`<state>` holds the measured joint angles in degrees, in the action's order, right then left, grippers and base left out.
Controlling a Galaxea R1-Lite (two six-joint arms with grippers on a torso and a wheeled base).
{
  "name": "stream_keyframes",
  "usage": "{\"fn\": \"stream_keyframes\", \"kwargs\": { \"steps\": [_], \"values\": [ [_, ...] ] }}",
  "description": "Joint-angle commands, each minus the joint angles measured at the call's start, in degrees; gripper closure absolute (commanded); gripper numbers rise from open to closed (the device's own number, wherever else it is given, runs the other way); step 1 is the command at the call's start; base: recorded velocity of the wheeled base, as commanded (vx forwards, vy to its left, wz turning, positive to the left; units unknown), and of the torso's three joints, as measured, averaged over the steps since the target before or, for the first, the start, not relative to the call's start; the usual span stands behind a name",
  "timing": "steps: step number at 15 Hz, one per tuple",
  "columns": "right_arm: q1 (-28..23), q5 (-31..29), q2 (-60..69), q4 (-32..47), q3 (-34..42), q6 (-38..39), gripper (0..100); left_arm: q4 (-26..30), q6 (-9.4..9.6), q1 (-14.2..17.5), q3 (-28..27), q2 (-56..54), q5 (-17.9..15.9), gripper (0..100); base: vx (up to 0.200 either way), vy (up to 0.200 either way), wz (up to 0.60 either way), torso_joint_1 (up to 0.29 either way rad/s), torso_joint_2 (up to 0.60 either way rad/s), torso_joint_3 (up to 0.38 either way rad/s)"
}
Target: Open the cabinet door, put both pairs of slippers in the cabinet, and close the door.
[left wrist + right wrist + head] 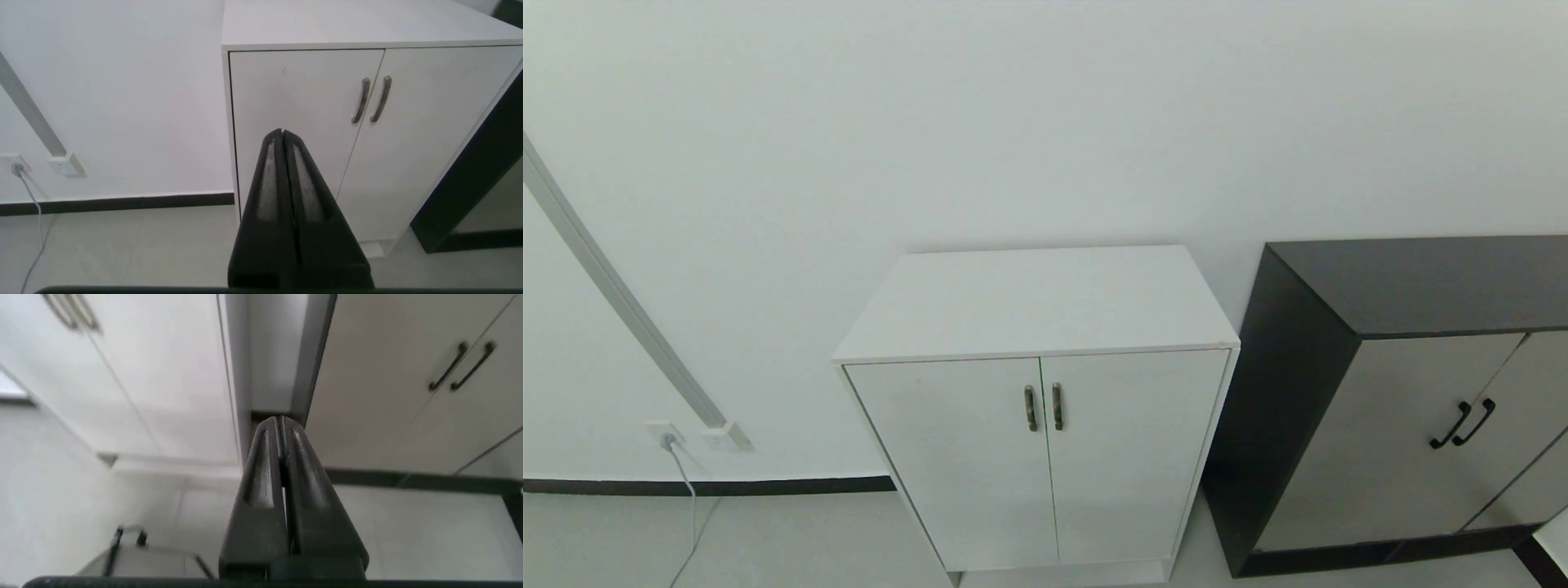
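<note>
The white cabinet (956,457) stands lower centre in the head view, doors shut. The left hand (283,137), pressed together, hangs short of its left door. The right hand (281,423), also pressed together, faces the gap beside the black cabinet (1421,282).

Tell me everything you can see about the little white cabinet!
The white cabinet is a boxy, smooth cupboard that looks like painted wood. It has a flat top and two doors, both shut, with two upright grey metal handles side by side at the middle seam. It stands on the floor against the white wall, beside a black cabinet.
</note>
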<state>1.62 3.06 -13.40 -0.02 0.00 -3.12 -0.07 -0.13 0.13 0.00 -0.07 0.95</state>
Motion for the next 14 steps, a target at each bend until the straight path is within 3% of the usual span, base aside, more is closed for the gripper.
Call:
{"fn": "stream_keyframes", "kwargs": {
  "steps": [1,7,14],
  "values": [
    [-1.97,0.02,4.7,-0.06,0.0,0.04,100,-0.01,-0.04,-0.05,0.0,0.07,0.02,100,0.0,0.0,0.0,0.0,0.0,0.0],
    [-1.97,0.02,13.4,0.02,0.0,0.13,100,-0.01,-0.04,0.04,0.0,0.07,0.02,100,0.0,0.0,0.0,0.0,0.0,0.0],
    [-1.89,-0.34,13.4,-0.24,0.0,5.58,100,-0.01,-0.04,-0.05,0.0,0.07,0.02,100,0.0,0.0,0.0,0.0,0.0,0.0]
  ]
}}
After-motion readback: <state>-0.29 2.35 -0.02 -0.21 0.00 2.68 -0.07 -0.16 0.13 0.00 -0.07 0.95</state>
